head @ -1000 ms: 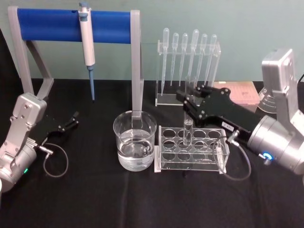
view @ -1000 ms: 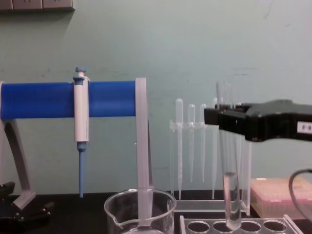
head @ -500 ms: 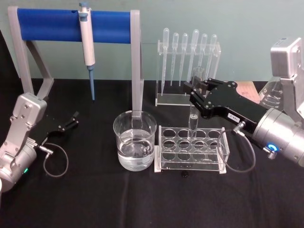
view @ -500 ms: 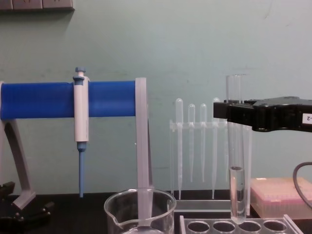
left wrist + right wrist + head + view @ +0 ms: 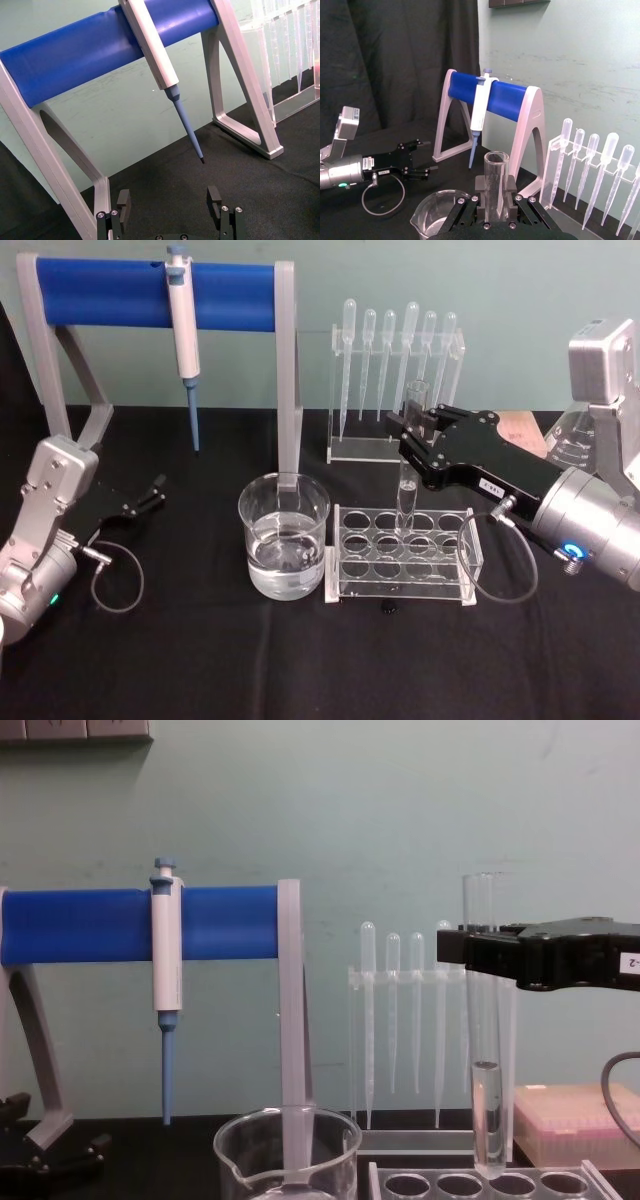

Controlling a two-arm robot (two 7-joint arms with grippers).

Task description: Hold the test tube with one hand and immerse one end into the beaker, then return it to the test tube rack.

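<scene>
The test tube [image 5: 406,502] hangs upright in my right gripper [image 5: 412,430], which is shut on its upper part just below the mouth. In the chest view the test tube [image 5: 484,1020] has its round bottom just above a hole of the clear rack [image 5: 440,1185], and the right gripper [image 5: 480,950] holds it level. The right wrist view looks down on the open mouth of the test tube [image 5: 496,172], clamped in the gripper [image 5: 496,195]. The beaker [image 5: 283,540], part full of clear liquid, stands left of the rack. My left gripper [image 5: 152,495] rests open at the far left.
A clear rack [image 5: 400,565] with round holes sits right of the beaker. Behind stand a blue-barred frame with a hanging pipette [image 5: 183,320] and a stand of plastic pipettes [image 5: 395,350]. A pink tip box [image 5: 575,1120] and a glass flask [image 5: 570,445] are at the right.
My right gripper has lifted the test tube out of the rack hole and drawn slightly right. Over the last half second it has held still. The left arm has not moved.
</scene>
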